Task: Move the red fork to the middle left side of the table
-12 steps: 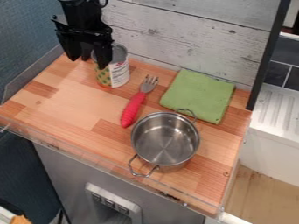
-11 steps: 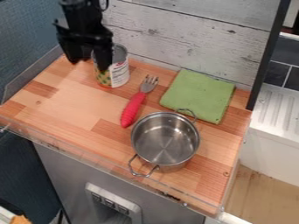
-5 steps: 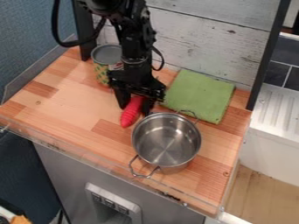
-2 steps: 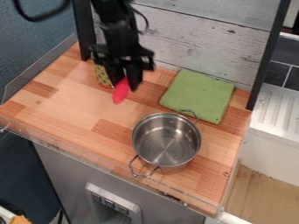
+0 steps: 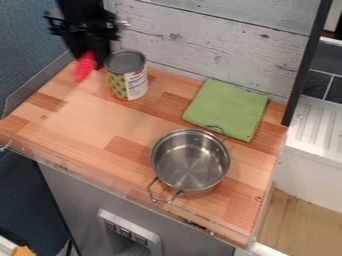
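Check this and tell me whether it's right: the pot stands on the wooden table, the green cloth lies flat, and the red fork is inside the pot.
Wrong about the red fork: the camera view shows it held in the jaws, left of the can. The pot stands on the wooden table and the green cloth lies flat.

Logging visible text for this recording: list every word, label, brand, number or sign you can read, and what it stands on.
Can: print on its label, too small to read.
Grey panel: any marks are too small to read.
Pot, green cloth, red fork: no legible text.
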Controlling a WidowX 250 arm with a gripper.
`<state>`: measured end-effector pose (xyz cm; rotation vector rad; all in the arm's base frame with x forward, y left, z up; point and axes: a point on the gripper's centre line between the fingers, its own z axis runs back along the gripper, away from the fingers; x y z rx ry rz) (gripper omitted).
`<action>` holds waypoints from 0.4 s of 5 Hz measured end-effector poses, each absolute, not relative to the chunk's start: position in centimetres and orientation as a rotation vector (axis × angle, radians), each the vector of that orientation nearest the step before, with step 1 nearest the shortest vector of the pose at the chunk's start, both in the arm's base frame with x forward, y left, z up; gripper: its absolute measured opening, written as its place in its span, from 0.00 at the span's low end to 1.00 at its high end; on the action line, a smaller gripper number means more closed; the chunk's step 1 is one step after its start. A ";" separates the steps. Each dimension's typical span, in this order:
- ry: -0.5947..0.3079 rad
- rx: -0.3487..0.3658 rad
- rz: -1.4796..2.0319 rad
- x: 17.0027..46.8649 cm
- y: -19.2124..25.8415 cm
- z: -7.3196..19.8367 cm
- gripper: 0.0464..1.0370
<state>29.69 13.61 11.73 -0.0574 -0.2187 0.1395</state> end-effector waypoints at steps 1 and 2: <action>-0.161 -0.011 0.158 28.9 16.6 9.7 0.35; -0.099 0.011 0.194 28.3 18.3 7.2 0.35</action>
